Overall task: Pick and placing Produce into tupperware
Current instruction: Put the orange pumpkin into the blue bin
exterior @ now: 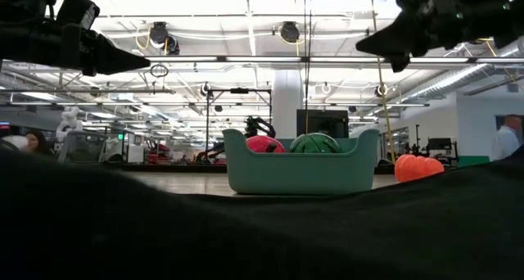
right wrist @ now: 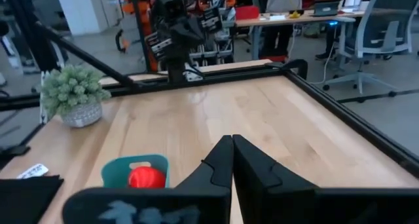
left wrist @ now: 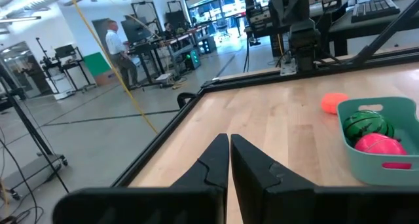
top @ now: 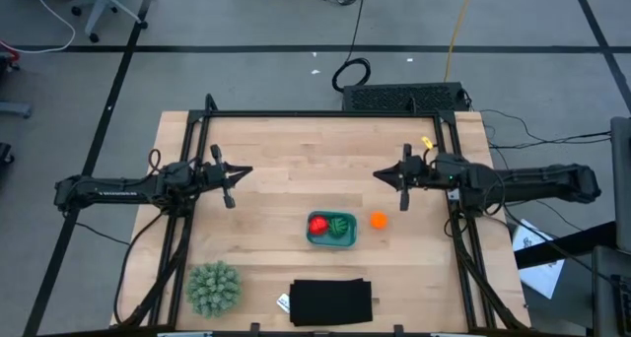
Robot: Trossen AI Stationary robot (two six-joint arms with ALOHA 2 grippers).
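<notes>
The teal tub (top: pixel 331 229) sits on the table's near middle. Inside it lie the red piece (top: pixel 318 224) and the dark green striped piece (top: pixel 340 225); both also show in the low view, red (exterior: pixel 264 144) and green (exterior: pixel 313 143). The orange piece (top: pixel 379 220) rests on the wood just right of the tub, seen too in the left wrist view (left wrist: pixel 334 102). My left gripper (top: pixel 246 171) hovers shut over the table's left part, high above the wood. My right gripper (top: pixel 380 173) hovers shut over the right part, above and beyond the orange piece.
A spiky pale-green ball in a pot (top: pixel 213 288) stands at the near left corner. A flat black rectangle (top: pixel 331 303) lies at the near edge with a small white tag (top: pixel 283 303) beside it. Bare wood spreads across the far half.
</notes>
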